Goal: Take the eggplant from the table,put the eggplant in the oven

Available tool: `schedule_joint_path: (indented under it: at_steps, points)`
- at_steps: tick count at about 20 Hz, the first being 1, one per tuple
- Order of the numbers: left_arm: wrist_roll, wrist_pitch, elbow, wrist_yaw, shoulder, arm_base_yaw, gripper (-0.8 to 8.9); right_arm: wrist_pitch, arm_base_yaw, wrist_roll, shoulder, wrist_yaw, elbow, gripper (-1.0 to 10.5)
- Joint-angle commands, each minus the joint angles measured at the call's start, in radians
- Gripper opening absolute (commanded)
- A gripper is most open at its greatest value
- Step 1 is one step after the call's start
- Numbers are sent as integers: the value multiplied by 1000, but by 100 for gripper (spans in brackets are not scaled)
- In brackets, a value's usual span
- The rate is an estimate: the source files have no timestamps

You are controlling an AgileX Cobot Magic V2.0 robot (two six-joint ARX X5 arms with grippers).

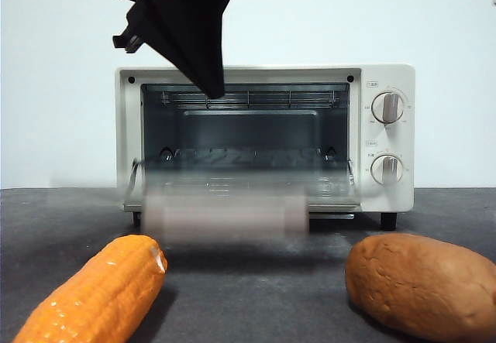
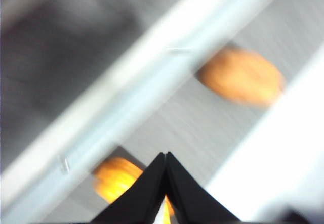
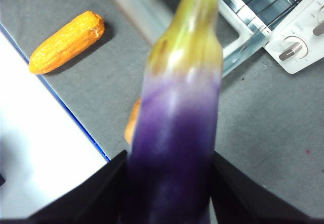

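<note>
- Corn (image 1: 93, 293) and a brown potato-like lump (image 1: 425, 281) lie nearest the front camera on the dark grey table (image 1: 248, 296), the corn to one side and the lump to the other, well apart.
- Eggplant (image 3: 177, 123): seen only by the right wrist camera, it is clamped between the two jaws of the right gripper (image 3: 169, 183), which press on its dark purple body from both sides. Its paler, yellow-green end points away from the gripper, toward the oven's open door.
- It hangs above the table, touching nothing else; the corn (image 3: 67, 42) lies on the surface below it, off to one side, and a bit of orange shows just behind it.
- Oven (image 1: 263, 138): cream-white, standing behind the corn and lump, its door (image 1: 225, 207) down and blurred, its rack and dark inside exposed. Two round knobs (image 1: 387, 138) sit on its panel.
- Left gripper (image 2: 165, 158): its jaws are pressed together on nothing. Its view is heavily blurred; an orange shape (image 2: 117, 177) and a brownish one (image 2: 242, 76) show beyond a pale bar.
- From the front, a dark arm (image 1: 186, 25) comes down from above, its tip at the oven's upper edge.
</note>
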Motion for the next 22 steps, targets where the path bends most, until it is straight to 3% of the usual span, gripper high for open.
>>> schedule_joint_path:
  at_steps: [1,3,8,12,15,22]
  points:
    - [31,-8,24,8,14,-31,6,11,13,-11,8,4,12,169]
    - [31,1,24,5,14,-37,6,13,13,-11,8,2,11,169]
    - [-3,73,21,-168,9,-31,6,74,13,-11,18,-49,-14,169]
    - [-6,141,-3,-221,-21,-10,6,132,13,-13,54,-50,-42,169]
    - [-29,237,-106,-233,-106,33,6,178,13,-23,105,-49,-43,169]
    - [-106,488,-492,-255,-475,204,6,373,6,-135,284,-43,-43,169]
